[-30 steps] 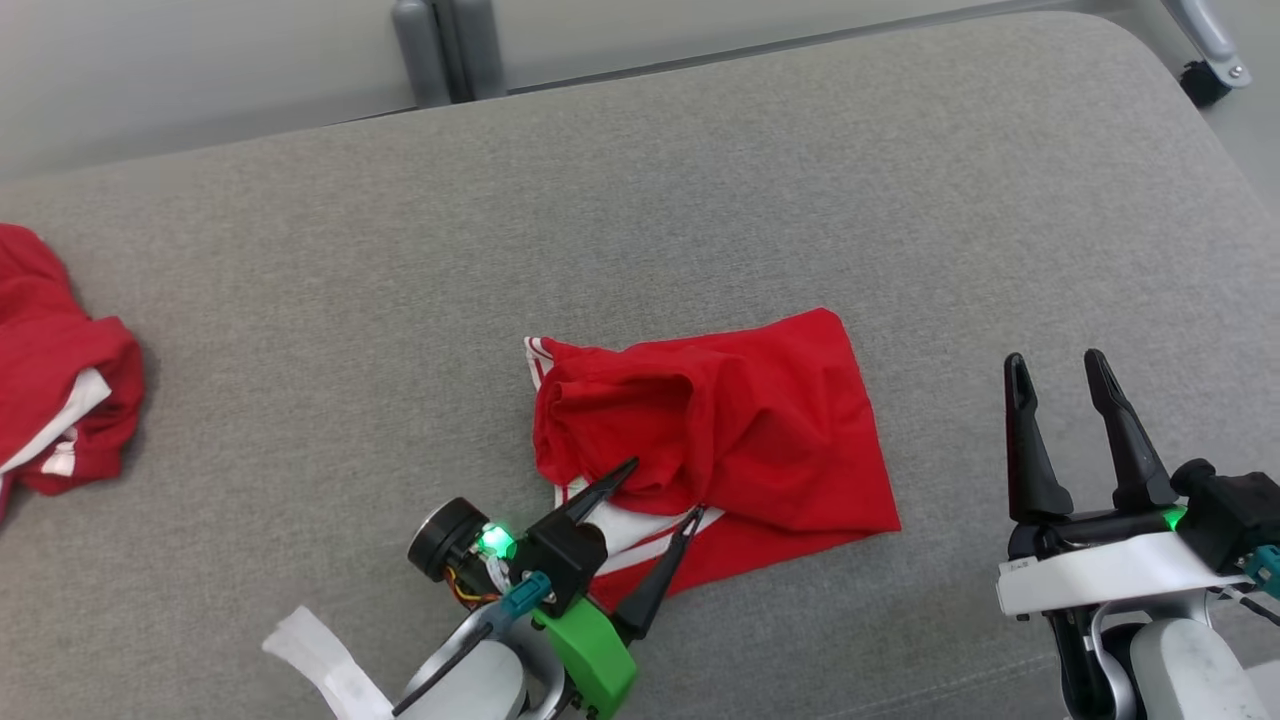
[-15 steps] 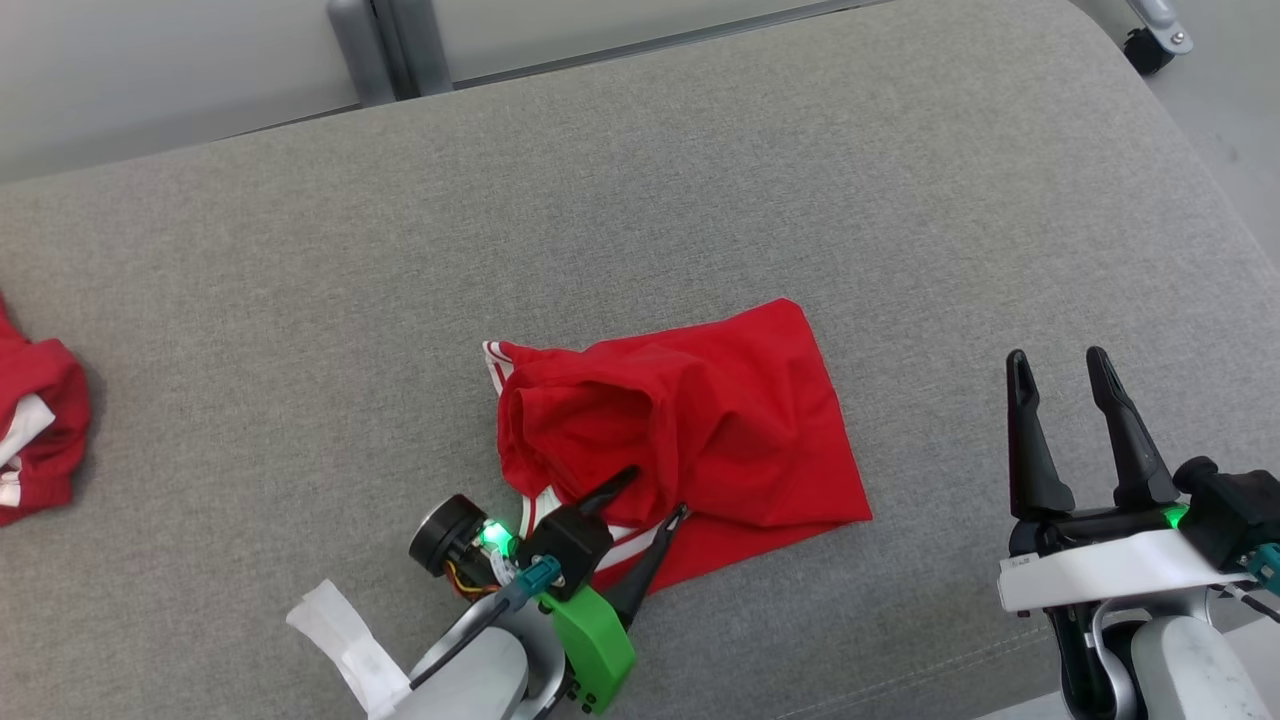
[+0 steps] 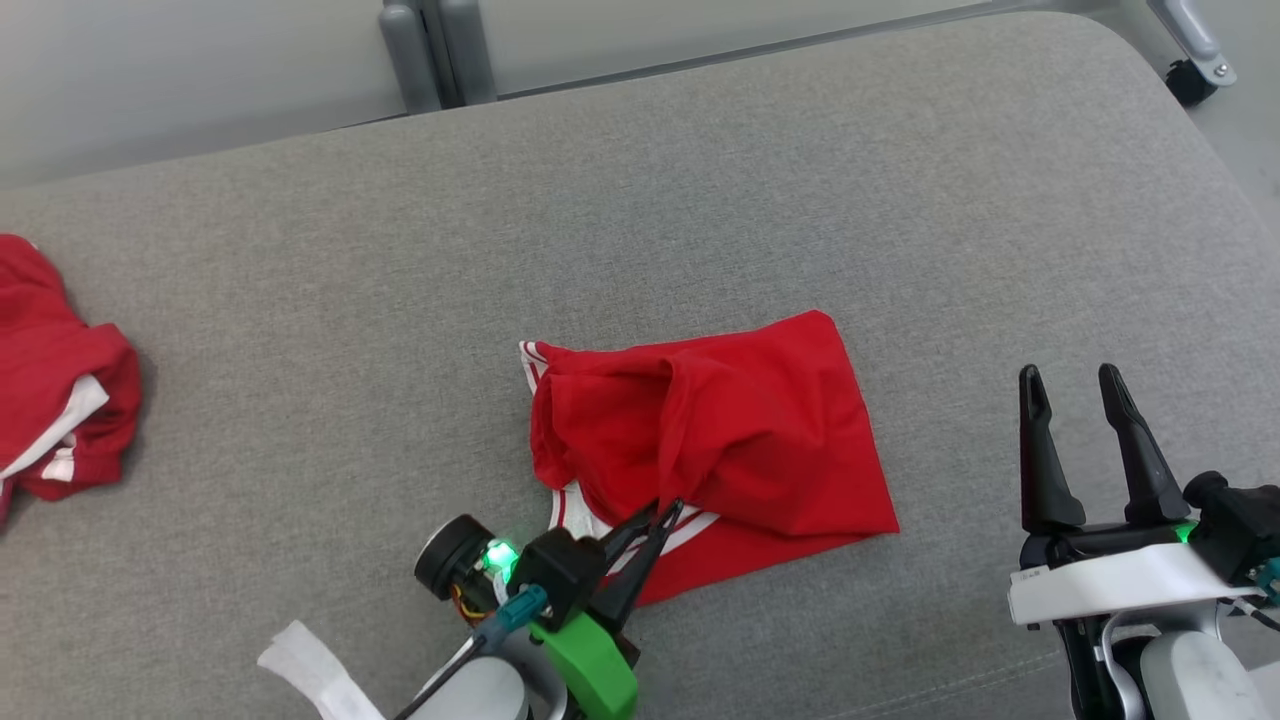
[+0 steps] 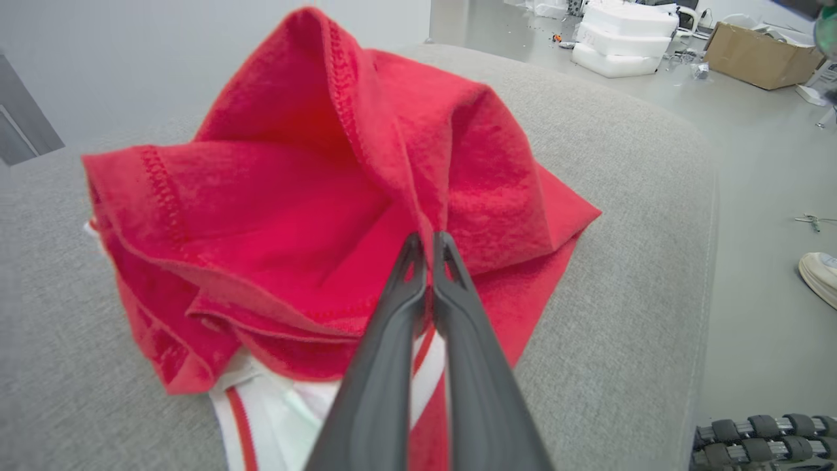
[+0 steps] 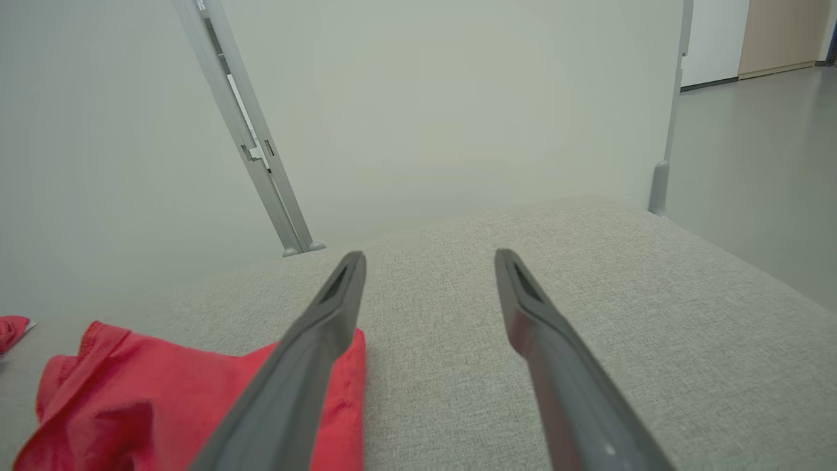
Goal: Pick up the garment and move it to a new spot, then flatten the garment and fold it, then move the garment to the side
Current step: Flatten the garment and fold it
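Note:
The garment [image 3: 740, 430] is red with white stripes and lies crumpled in the middle of the grey cushion [image 3: 700, 200]. My left gripper [image 3: 665, 512] is at its near edge, shut on a raised red fold. In the left wrist view the fingertips [image 4: 418, 252] pinch that fold of the garment [image 4: 281, 216], with white striped cloth below them. My right gripper [image 3: 1068, 378] stands open to the right of the garment, apart from it and holding nothing. Its wrist view shows the right gripper [image 5: 428, 258] wide apart over bare cushion, with the garment [image 5: 131, 405] at lower left.
A second red and white cloth [image 3: 55, 395] lies at the cushion's left edge. Grey posts [image 3: 437, 50] stand behind the cushion and a castor wheel [image 3: 1190, 82] at the far right. On the floor past the cushion's right edge are boxes [image 4: 758, 46] and a shoe [image 4: 820, 278].
My left gripper has closed on the garment's fold, which now bunches up between the fingers. The head camera swung and came back. The right gripper stayed open.

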{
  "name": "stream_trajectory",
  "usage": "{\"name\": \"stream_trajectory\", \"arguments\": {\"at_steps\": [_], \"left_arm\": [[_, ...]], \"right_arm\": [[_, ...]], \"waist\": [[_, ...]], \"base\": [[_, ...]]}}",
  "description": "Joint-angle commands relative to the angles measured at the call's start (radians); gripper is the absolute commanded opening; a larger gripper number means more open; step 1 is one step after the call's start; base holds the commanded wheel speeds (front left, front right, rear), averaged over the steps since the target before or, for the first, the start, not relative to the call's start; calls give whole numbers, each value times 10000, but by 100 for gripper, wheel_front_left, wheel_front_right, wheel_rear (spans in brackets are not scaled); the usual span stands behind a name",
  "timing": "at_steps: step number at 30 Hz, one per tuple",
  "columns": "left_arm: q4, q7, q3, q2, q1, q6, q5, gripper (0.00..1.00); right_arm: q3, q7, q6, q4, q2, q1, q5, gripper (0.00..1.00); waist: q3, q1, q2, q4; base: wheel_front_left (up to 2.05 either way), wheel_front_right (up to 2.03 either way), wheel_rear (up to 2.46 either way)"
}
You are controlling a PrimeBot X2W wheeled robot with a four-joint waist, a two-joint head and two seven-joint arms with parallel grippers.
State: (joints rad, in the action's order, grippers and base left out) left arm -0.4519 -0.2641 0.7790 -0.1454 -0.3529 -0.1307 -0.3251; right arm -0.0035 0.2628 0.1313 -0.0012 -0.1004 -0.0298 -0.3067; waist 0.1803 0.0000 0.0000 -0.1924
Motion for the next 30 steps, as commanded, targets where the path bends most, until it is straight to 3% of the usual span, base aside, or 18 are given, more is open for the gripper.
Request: {"name": "stream_trajectory", "arguments": {"at_steps": [1,11,12,13,14,22,30], "left_arm": [[173,0,59,-186,292,0,-126,0],[379,0,97,-319,1462,0,-872,0],[360,0,40,-284,1512,0,-896,4],[340,0,3,-238,1562,0,-874,43],[329,0,8,-211,1595,0,-859,100],[771,0,-564,-79,1662,0,-562,100],[2115,0,-2618,-65,2185,380,70,100]], "right_arm": [[-31,26,-12,45,2,106,-74,100],[6,26,-12,274,-71,190,-156,100],[-2,27,-12,288,-87,194,-164,100],[-9,26,-12,307,-107,199,-170,100],[-29,26,-12,321,-118,212,-173,100],[-112,26,-12,452,-204,239,-135,100],[-199,28,-12,387,-203,340,-8,100]], "waist": [[-146,0,0,218],[-216,0,0,641],[-224,0,0,666],[-231,0,0,692],[-242,0,0,721],[-399,0,0,964],[-696,0,0,1320]], "base": [[0,0,0],[0,0,0],[0,0,0],[0,0,0],[0,0,0],[0,0,0],[0,0,0]]}}
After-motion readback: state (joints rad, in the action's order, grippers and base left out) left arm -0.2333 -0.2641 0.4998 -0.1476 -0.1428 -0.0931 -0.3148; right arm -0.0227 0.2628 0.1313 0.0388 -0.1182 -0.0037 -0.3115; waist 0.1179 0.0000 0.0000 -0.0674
